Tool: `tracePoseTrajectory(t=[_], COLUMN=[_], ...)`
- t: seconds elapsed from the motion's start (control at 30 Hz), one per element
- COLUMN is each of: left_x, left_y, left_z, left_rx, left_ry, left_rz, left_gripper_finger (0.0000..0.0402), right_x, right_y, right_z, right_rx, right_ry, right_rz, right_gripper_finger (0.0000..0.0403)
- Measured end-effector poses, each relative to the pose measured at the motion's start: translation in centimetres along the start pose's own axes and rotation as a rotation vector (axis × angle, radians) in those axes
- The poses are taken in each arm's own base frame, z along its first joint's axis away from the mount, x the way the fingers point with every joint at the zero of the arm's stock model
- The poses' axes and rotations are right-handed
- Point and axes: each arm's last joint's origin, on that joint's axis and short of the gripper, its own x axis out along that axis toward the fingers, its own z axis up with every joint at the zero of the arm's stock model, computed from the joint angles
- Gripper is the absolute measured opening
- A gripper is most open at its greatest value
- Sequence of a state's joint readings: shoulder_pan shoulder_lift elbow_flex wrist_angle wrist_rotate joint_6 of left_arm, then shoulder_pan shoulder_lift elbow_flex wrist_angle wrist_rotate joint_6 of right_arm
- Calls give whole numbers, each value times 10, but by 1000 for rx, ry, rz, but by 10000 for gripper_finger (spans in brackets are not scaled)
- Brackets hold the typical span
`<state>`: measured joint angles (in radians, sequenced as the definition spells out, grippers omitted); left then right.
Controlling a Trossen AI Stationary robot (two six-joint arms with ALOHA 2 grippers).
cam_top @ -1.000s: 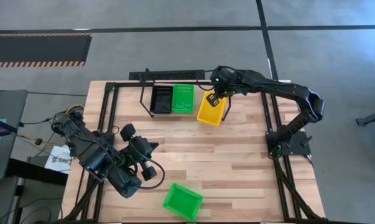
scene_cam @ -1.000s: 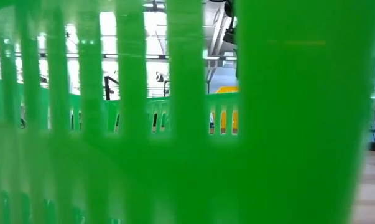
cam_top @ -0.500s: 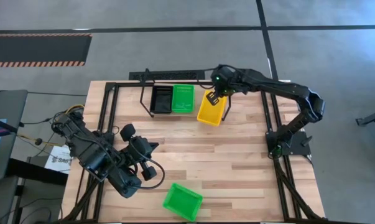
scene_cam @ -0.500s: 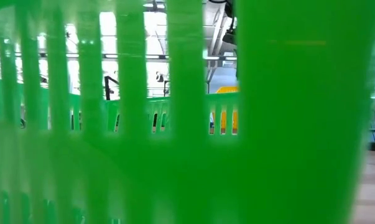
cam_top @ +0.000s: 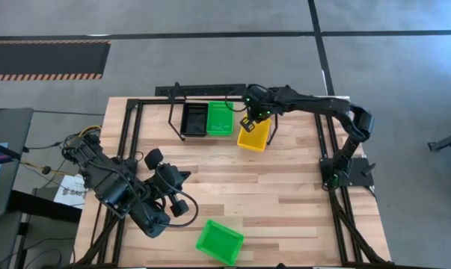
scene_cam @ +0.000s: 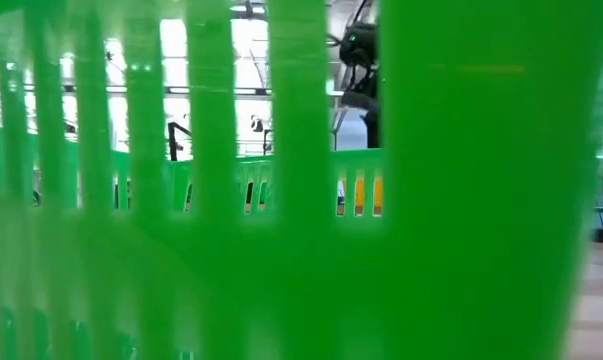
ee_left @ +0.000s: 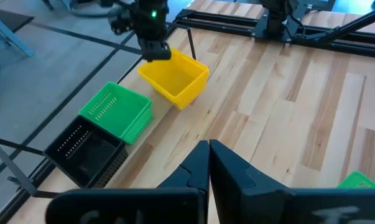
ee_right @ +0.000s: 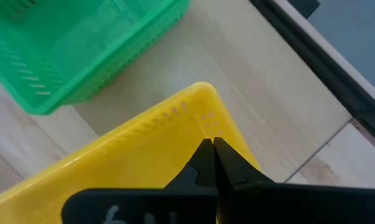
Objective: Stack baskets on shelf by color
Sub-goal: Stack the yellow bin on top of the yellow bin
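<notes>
Beside the green basket (cam_top: 220, 118), a yellow basket (cam_top: 253, 134) was gripped by the right claw (cam_top: 249, 122); setting down on the shelf (cam_top: 182, 135) was judged next.

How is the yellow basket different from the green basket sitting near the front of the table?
The yellow basket is at the far end beside the shelf's baskets, its rim pinched by the right gripper; the green basket lies alone at the near edge, untouched. The yellow one sits tilted in the left wrist view; the green one lies flat. Both are open-topped with perforated sides.
</notes>
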<state>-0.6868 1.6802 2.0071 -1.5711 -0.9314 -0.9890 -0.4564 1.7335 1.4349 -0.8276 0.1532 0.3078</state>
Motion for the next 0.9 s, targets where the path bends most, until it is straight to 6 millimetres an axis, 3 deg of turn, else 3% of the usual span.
tracePoseTrajectory(t=[0.13, 0.37, 0.53, 0.73, 0.9], left_x=[0, 0, 0, 0, 1], left_y=[0, 0, 0, 0, 0], left_z=[0, 0, 0, 0, 0], left_rx=[0, 0, 0, -1, -4], left_ry=[0, 0, 0, 0, 1], left_rz=[0, 0, 0, 0, 3], left_gripper_finger=[0, 0, 0, 0, 0], right_x=[8, -20, -21, 2, 34], right_y=[6, 27, 28, 24, 24], right_z=[-1, -11, -15, -13, -13], right_rx=[-31, -149, -195, -191, -215], right_ry=[15, 13, 37, 111, 181], right_rz=[4, 160, 166, 182, 197], right_gripper_finger=[0, 0, 0, 0, 0])
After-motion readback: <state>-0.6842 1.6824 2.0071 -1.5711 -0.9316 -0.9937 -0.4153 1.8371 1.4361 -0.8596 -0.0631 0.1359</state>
